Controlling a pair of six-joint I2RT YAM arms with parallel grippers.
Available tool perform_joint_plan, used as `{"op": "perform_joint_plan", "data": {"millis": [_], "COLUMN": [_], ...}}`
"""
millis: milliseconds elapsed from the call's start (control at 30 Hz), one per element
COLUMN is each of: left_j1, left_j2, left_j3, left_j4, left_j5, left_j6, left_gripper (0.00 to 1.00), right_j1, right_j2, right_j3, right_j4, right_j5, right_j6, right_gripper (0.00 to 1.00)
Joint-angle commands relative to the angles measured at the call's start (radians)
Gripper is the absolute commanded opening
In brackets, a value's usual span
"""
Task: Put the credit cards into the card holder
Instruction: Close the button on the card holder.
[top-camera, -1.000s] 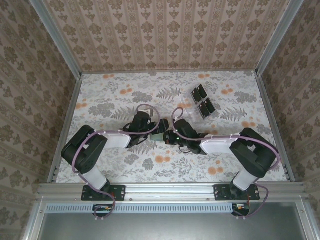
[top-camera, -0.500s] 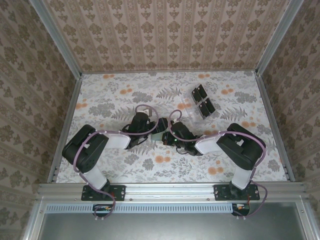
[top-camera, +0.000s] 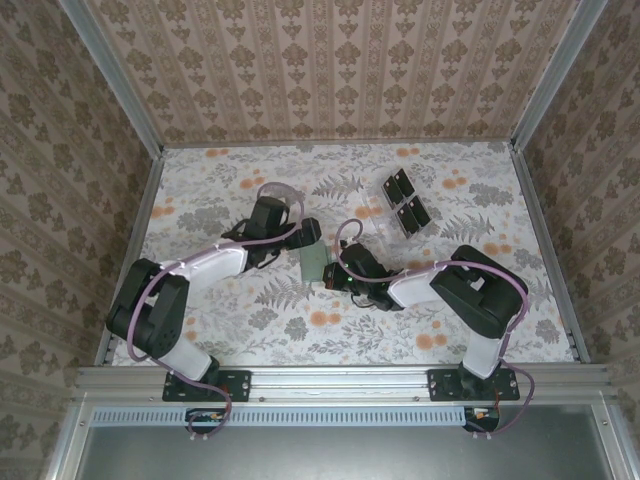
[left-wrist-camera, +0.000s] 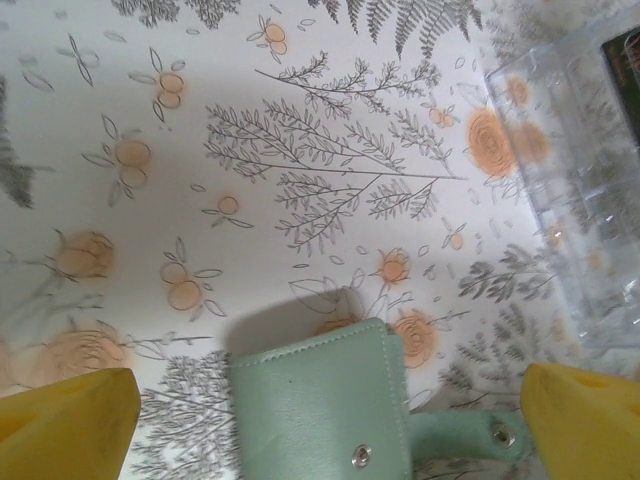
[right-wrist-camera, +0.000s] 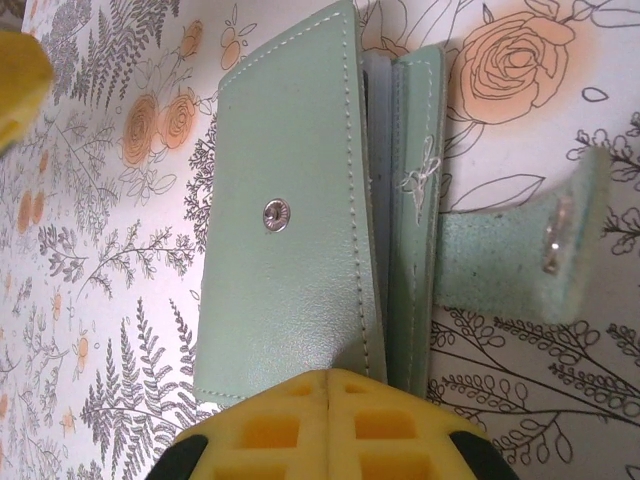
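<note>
**Card holder lies mid-counter between the two grippers**

The floral counter (top-camera: 230, 200) carries everything. The left arm (top-camera: 200, 265) reaches in from 7 o'clock and the right arm (top-camera: 470, 290) from 5 o'clock, and both end near the middle.

A clear slotted tray (top-camera: 385, 212) sits toward 1 o'clock from the centre. The black credit cards (top-camera: 402, 185) stand in it, well apart from the holder. On the left wrist view the tray's edge (left-wrist-camera: 580, 200) shows at 3 o'clock.

The sage green card holder (top-camera: 315, 262) lies flat near the counter's centre, its front flap slightly ajar.

The left gripper (top-camera: 300, 232) hangs at 11 o'clock of the holder. Its yellow fingers (left-wrist-camera: 70, 420) are spread wide and touch nothing, and the holder (left-wrist-camera: 320, 410) lies on the counter between them.

The right gripper (top-camera: 335, 272) sits at 4 o'clock of the holder. Its pads (right-wrist-camera: 290, 430) are pressed together at the holder's (right-wrist-camera: 290, 210) near edge. I cannot tell whether they nip that edge.

The snap strap (right-wrist-camera: 540, 250) sticks out sideways, unfastened. A small metal stud (right-wrist-camera: 273, 215) marks the flap.
</note>
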Motion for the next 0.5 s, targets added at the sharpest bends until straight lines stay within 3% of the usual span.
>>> {"op": "perform_joint_plan", "data": {"millis": [0,467], "left_j1": [0.003,0.013], "left_j2": [0.022,0.098], "left_j3": [0.039,0.032], "left_j4": [-0.216,-0.155], "left_j5": [-0.063,-0.057], "left_j6": [0.187,0.253], "left_gripper": [1.0,1.0], "right_j1": [-0.004,-0.006], "right_j2": [0.041,0.041], "right_j3": [0.018,0.017], "right_j4": [-0.077,-0.117], "right_j5": [0.0,-0.004], "right_j6": [0.005,0.001], "right_gripper": [0.0,0.0]}}
